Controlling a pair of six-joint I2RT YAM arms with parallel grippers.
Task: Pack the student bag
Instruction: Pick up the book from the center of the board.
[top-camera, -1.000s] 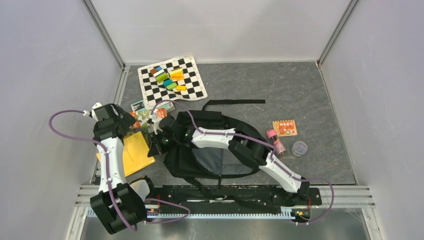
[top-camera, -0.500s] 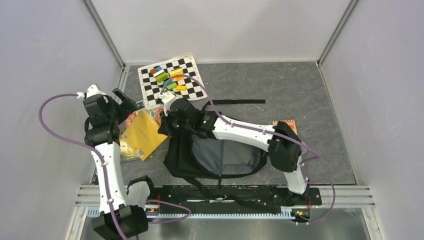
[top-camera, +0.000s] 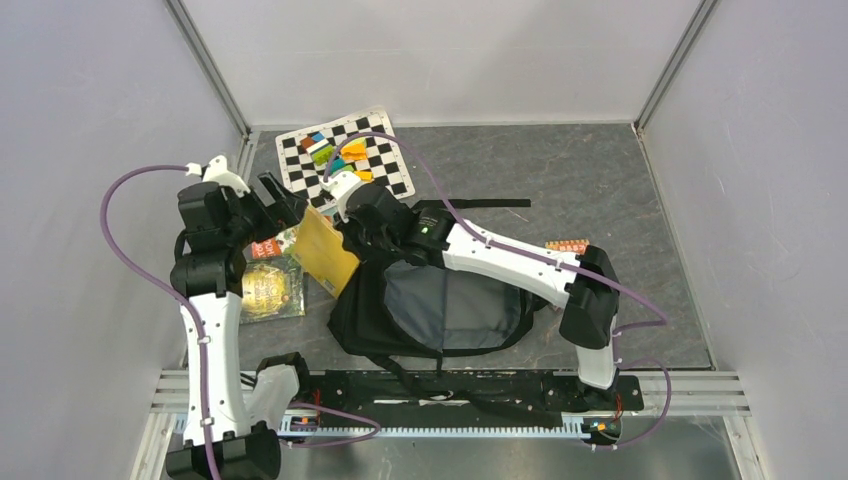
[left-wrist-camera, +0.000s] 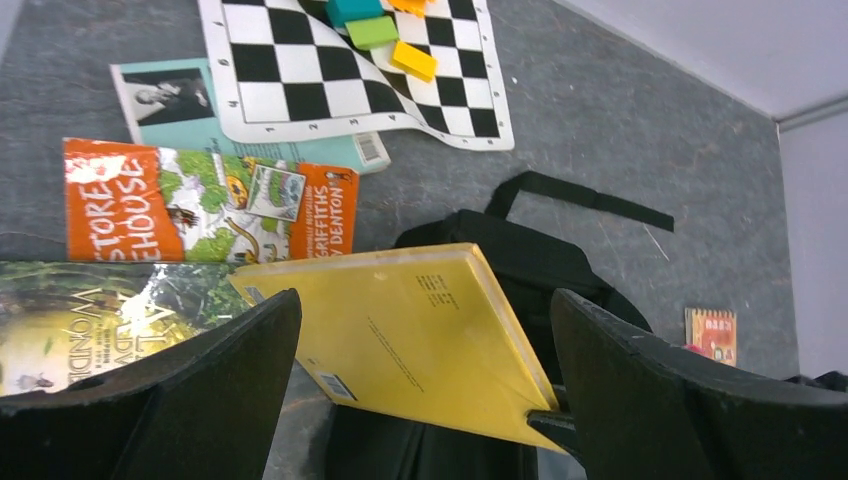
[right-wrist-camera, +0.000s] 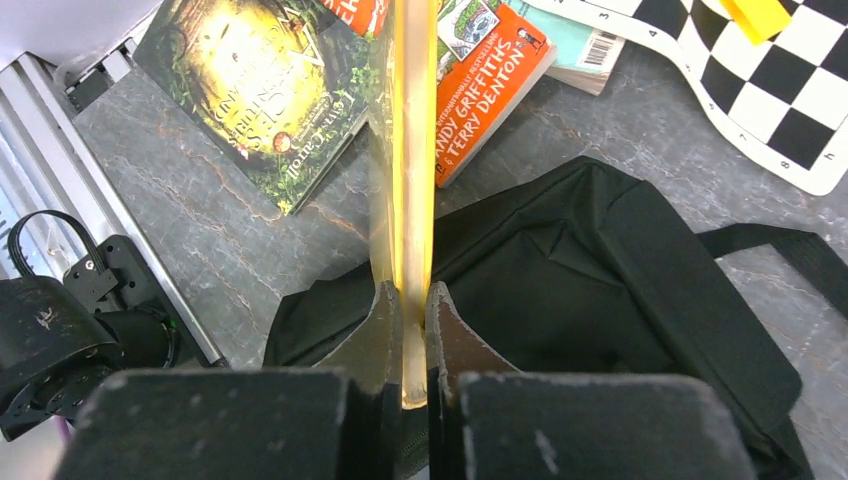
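Here, you had the right gripper (right-wrist-camera: 410, 300) clamped on the yellow book (right-wrist-camera: 412, 150), its fingers (right-wrist-camera: 380, 325) pressed to both covers at one edge, so the book stood on edge in that wrist view. From above, the book (top-camera: 325, 252) hung tilted just off the bag's left end, over the other books. Your left gripper (left-wrist-camera: 420, 300) stood wide apart and held nothing; its camera looked down on the book (left-wrist-camera: 400, 335) between the two fingers, but whether they touched it you could not tell.

The bag (top-camera: 440, 310) lay flat on the counter (top-camera: 600, 170) in front of the arm bases, near the middle. Its mouth was open, showing grey lining, with one strap (top-camera: 480, 205) stretched out behind it. Its black top end (right-wrist-camera: 600, 260) sat directly under the right gripper.

Left of the bag lay three more books: an orange one (left-wrist-camera: 180, 200), a green one (left-wrist-camera: 80, 320) nearest the left arm, and a teal one (left-wrist-camera: 180, 110) partly under the chessboard (left-wrist-camera: 300, 70). Coloured blocks (left-wrist-camera: 372, 30) sat on that board. A small orange card (top-camera: 565, 246) showed beside the right arm.
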